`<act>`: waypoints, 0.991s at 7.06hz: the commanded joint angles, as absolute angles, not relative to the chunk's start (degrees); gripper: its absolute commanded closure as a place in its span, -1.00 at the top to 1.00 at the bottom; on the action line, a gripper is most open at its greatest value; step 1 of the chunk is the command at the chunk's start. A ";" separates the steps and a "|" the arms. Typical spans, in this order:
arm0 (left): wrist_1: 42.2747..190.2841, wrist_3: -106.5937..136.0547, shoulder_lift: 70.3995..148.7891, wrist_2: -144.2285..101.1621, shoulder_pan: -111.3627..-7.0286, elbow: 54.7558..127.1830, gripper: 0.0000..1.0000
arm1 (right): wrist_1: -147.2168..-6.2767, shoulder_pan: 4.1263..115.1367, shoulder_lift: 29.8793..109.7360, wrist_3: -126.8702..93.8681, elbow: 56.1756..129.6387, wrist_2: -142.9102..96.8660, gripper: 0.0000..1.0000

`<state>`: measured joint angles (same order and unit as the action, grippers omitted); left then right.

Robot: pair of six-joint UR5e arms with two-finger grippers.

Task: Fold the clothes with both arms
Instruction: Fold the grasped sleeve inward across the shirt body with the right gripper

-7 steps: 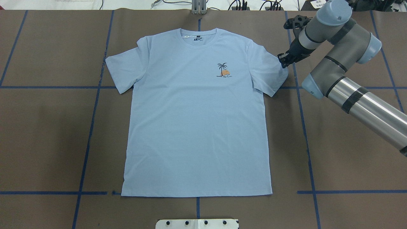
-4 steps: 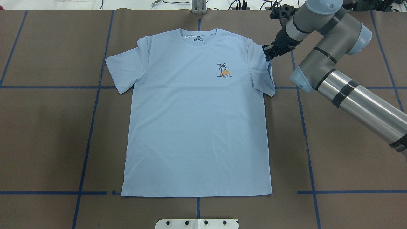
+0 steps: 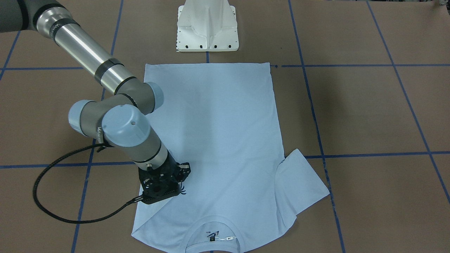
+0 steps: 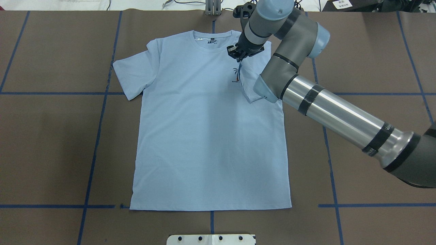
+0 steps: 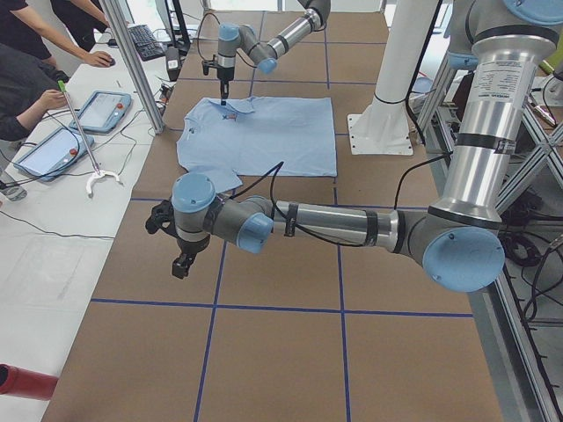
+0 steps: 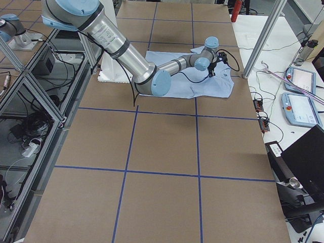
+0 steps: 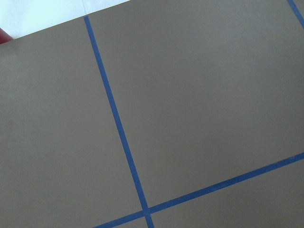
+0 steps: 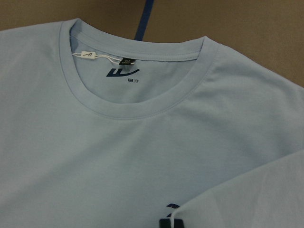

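Right gripper [image 4: 237,55]: black, two-finger, pointing down, its fingers pinched together on the hem of the T-shirt's [image 4: 204,143] near sleeve [image 4: 246,83], which is folded in over the chest. T-shirt: light blue, short-sleeved, lying front up and flat on the brown table [image 4: 374,163], directly beneath this gripper; the body runs from the gripper back toward the white pedestal base [image 3: 207,28], bottom hem straight. Chest print [image 4: 235,73]: dark palm tree, just under the fingertips, partly covered by the edge of the held sleeve. Collar [image 8: 142,111]: round, ribbed, just beyond the gripper on the side away from the robot, with a white neck label [image 8: 89,55] and a dark printed mark inside it. Other sleeve [image 4: 131,76]: spread flat on the table, well apart from the gripper, across the width of the shirt. Right arm [image 4: 337,117]: grey and silver with light blue joint caps, reaching in over the shirt's shoulder behind the gripper. Left gripper [image 5: 179,264]: hanging over bare table well apart from the shirt, pointing down; whether its fingers are spread or together cannot be told. Its wrist camera shows mostly brown surface crossed by blue tape lines [image 7: 118,128]. Persons [image 5: 22,83]: at a white side table beyond the left gripper, with tablets lying there
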<state>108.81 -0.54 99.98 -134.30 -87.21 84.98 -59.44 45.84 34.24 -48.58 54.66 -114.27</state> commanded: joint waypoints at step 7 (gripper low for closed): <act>123.03 42.73 108.35 -123.68 -67.46 83.50 0.97 | -87.74 48.23 42.83 -53.18 76.99 -121.52 1.00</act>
